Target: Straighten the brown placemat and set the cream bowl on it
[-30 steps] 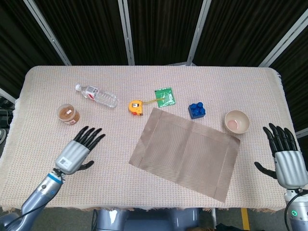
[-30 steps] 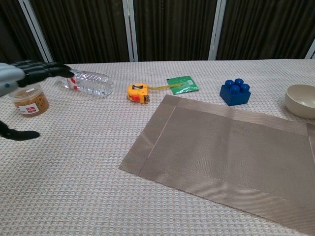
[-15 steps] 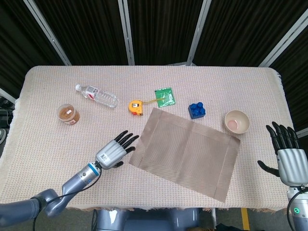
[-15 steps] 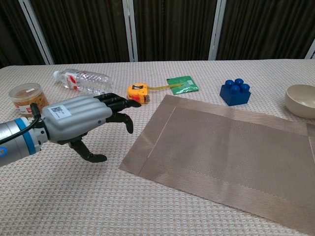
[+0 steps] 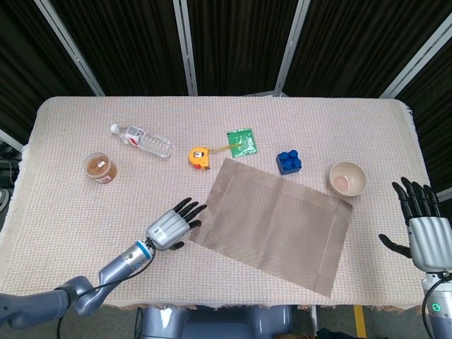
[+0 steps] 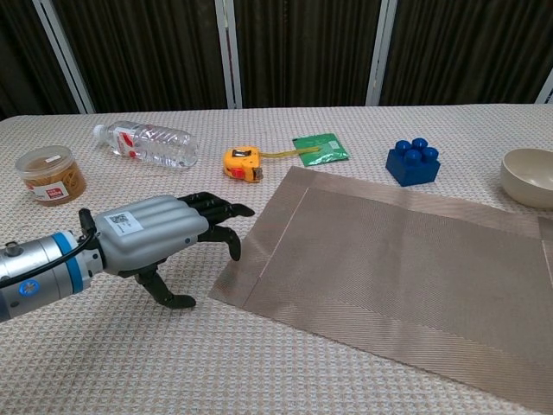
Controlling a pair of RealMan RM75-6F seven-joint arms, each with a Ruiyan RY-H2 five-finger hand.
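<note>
Left robot hand [image 5: 169,226] has swung in from the jar side of the worktop [image 5: 63,162] over the last second and now sits at the brown placemat [image 5: 275,222]'s near-left corner, fingertips [image 6: 235,210] right at the mat edge; can't tell if they touch it. Fingers are spread and slightly curled, holding nothing. Right robot hand [image 5: 422,229] has barely shifted, parked off the right edge, fingers apart, empty. The placemat lies skewed: its long axis runs from upper left down to lower right in the head view, the corner nearest the left hand pointing toward it. The mat lies directly ahead of that hand's fingers, so I'd judge the left does the straightening, probably by pressing the corner and rotating. Cream bowl [image 5: 347,178] sits upright just off the mat's far-right corner, near but apart from it, much closer to the right hand; nothing visible inside it beyond a pinkish tint. The clear-lidded jar [image 5: 100,168] is closed, brown contents visible. The bottle [image 5: 142,140] lies on its side.
</note>
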